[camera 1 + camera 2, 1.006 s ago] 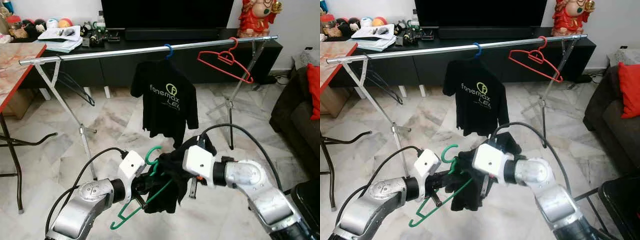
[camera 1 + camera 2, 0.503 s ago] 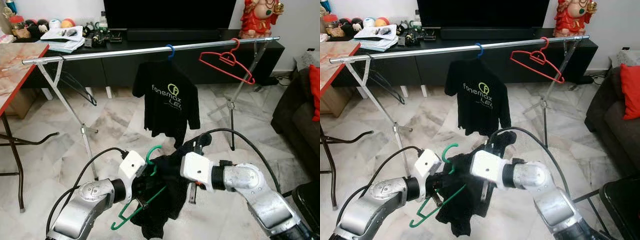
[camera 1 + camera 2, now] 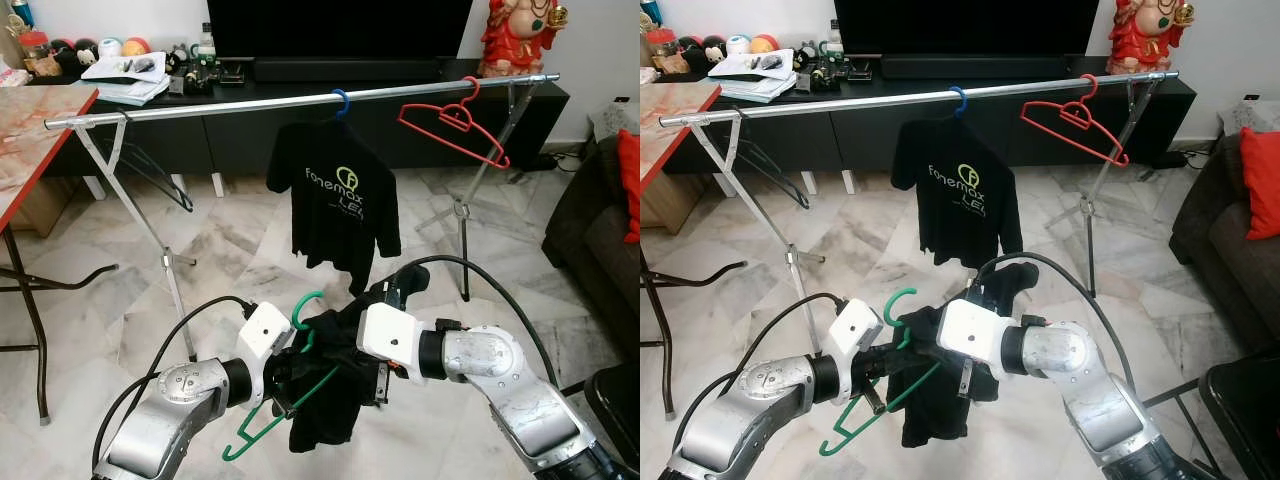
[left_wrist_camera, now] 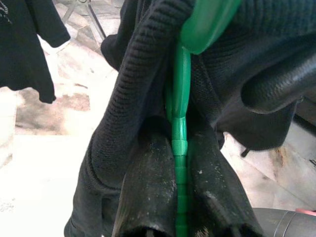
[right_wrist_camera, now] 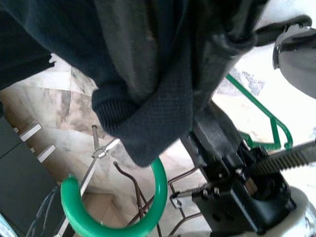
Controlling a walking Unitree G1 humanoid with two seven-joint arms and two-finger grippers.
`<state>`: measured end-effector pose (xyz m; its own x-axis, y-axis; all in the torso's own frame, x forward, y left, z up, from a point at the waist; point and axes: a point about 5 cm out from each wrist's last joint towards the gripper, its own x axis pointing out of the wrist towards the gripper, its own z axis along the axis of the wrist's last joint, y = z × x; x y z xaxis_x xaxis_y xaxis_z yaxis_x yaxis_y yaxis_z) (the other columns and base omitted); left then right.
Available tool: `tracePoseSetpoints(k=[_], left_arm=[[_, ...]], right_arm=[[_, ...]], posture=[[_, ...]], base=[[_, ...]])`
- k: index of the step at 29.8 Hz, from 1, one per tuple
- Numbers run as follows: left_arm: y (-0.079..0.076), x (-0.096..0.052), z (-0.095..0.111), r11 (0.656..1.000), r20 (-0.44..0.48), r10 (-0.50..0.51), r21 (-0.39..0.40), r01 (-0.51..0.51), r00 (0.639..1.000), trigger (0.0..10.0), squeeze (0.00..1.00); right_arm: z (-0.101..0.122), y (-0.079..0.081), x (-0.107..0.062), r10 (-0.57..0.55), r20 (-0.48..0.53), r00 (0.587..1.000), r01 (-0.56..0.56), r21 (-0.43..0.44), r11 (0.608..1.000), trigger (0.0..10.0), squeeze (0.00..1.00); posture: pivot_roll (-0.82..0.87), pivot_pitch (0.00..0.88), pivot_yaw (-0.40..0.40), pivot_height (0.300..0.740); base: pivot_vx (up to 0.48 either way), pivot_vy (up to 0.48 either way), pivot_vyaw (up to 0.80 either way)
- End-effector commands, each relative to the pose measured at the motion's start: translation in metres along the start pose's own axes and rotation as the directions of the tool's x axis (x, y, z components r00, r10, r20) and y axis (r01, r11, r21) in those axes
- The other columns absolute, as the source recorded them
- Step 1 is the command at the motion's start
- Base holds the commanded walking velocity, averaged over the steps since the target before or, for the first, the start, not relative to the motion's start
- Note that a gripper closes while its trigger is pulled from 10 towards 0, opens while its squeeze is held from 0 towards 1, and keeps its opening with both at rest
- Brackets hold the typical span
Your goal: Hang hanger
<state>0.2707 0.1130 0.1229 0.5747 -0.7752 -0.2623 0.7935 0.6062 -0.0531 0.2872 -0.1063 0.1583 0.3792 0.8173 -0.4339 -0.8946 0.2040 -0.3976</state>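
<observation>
The green hanger (image 3: 300, 385) is clamped in the closed left pincer (image 3: 285, 385); the black garment (image 3: 335, 395) is half dressed. The right pincer's (image 3: 378, 385) opening cannot be told. Hanging on the far rail (image 3: 250, 104) is left.

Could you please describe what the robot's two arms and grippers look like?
Both arms are silver metal with rounded joints, each ending in a white boxy wrist block. A black cable loops from each wrist back along the arm. The left gripper has two long black fingers, scuffed and dusty. The right gripper also has black fingers.
</observation>
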Motion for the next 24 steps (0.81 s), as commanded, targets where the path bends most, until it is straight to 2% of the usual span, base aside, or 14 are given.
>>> tracePoseSetpoints(k=[1, 10, 15, 17, 18, 19, 20, 22, 24], left_arm=[[0.001, -0.002, 0.006, 1.000, 0.034, 0.008, 0.023, -0.009, 0.999, 10.0, 0.00], [0.001, -0.001, 0.006, 1.000, 0.034, 0.010, 0.020, -0.011, 0.999, 10.0, 0.00], [0.003, -0.001, 0.003, 0.999, 0.025, 0.024, 0.023, -0.025, 0.999, 10.0, 0.00], [0.003, 0.000, 0.003, 0.999, 0.026, 0.026, 0.023, -0.026, 0.999, 10.0, 0.00], [0.002, -0.001, 0.003, 1.000, 0.024, 0.021, 0.023, -0.022, 0.999, 10.0, 0.00], [0.002, -0.001, 0.004, 1.000, 0.020, 0.012, 0.026, -0.013, 1.000, 10.0, 0.00], [0.002, -0.002, 0.004, 0.999, 0.013, -0.001, 0.034, 0.000, 1.000, 10.0, 0.00], [0.002, -0.002, 0.004, 0.999, 0.002, -0.009, 0.047, 0.009, 1.000, 10.0, 0.00], [0.001, -0.003, 0.003, 0.997, -0.013, -0.031, 0.064, 0.032, 0.999, 10.0, 0.00]], right_arm=[[0.003, 0.000, -0.006, 0.009, -0.022, 1.000, -0.010, -0.039, 0.999, 10.0, 0.87], [-0.008, 0.004, -0.022, 0.009, -0.122, 0.993, -0.016, -0.061, 0.998, 10.0, 0.87], [-0.006, 0.009, -0.035, 0.037, -0.139, 0.990, -0.044, -0.049, 0.998, 10.0, 0.87], [-0.009, 0.007, -0.044, 0.017, -0.171, 0.985, -0.031, -0.081, 0.996, 10.0, 0.85], [-0.011, -0.001, -0.048, -0.033, -0.193, 0.981, 0.012, -0.111, 0.994, 10.0, 0.81], [-0.013, -0.010, -0.053, -0.094, -0.202, 0.975, 0.067, -0.135, 0.989, 10.0, 0.32], [-0.015, -0.024, -0.059, -0.176, -0.203, 0.963, 0.144, -0.159, 0.977, 10.0, 0.00], [-0.016, -0.035, -0.065, -0.227, -0.208, 0.951, 0.188, -0.190, 0.964, 10.0, 0.00], [-0.013, -0.041, -0.067, -0.225, -0.195, 0.955, 0.185, -0.205, 0.961, 10.0, 0.00]], posture=[[-0.03, 0.121, -0.028, 0.740], [-0.04, 0.120, -0.030, 0.740], [-0.04, 0.119, -0.032, 0.740], [-0.04, 0.119, -0.032, 0.740], [-0.04, 0.119, -0.032, 0.740], [-0.04, 0.117, -0.031, 0.740], [-0.05, 0.117, -0.031, 0.740], [-0.04, 0.117, -0.030, 0.740], [-0.04, 0.116, -0.030, 0.740]], base=[[0.000, 0.000, 0.00], [0.000, 0.000, 0.00], [0.000, 0.000, 0.00], [0.000, 0.000, 0.00], [0.000, 0.000, 0.00], [0.000, 0.000, 0.00], [0.000, 0.000, 0.00], [0.000, 0.000, 0.00], [0.000, 0.000, 0.00]])
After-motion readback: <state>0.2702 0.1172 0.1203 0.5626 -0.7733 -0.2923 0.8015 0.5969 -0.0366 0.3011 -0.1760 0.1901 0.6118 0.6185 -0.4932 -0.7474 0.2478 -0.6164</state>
